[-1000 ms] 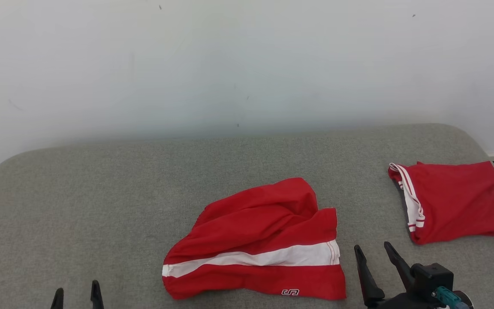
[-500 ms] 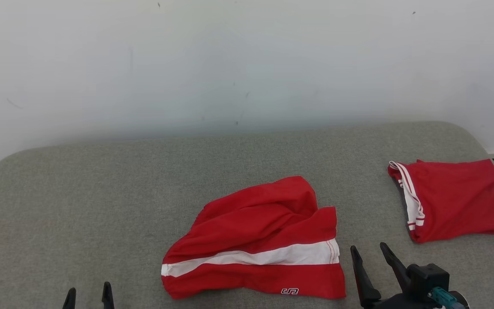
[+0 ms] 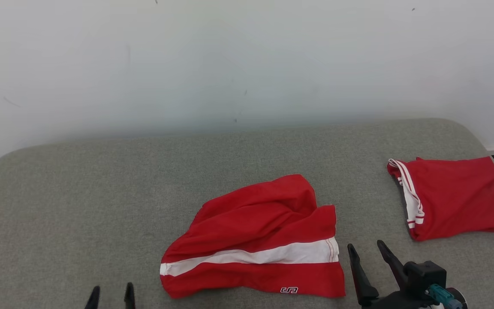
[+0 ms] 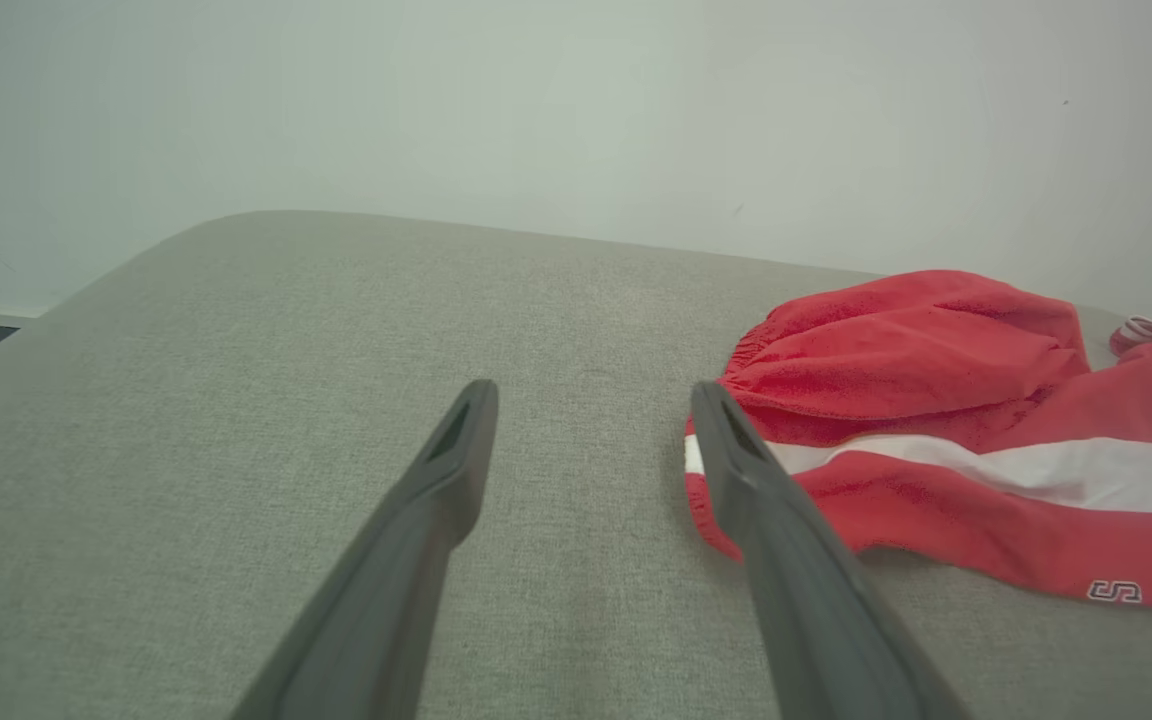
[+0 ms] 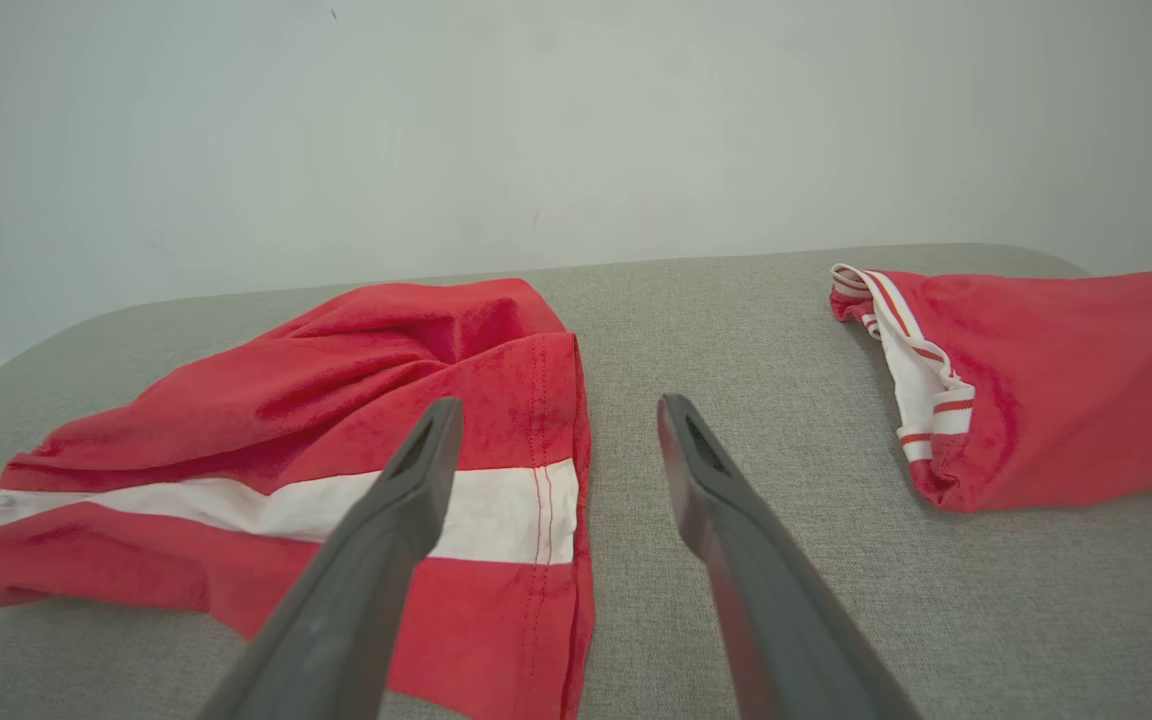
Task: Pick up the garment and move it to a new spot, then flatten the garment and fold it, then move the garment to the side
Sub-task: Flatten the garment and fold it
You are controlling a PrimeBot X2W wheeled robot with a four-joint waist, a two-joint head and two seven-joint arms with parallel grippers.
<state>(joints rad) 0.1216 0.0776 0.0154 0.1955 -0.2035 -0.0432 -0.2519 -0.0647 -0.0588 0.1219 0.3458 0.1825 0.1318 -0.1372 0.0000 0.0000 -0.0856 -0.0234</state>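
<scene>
Here my left hand [image 3: 112, 286] and right hand [image 3: 365, 243] both stand spread and empty, either side of the crumpled red garment [image 3: 255, 240] on the grey padded surface [image 3: 79, 193].

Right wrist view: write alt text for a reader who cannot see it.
The right pincer stands open and empty above a grey fabric surface. A rumpled red garment with a white band lies at left, its edge between the pincer's tips; a flatter red garment with striped trim lies at right.
</scene>
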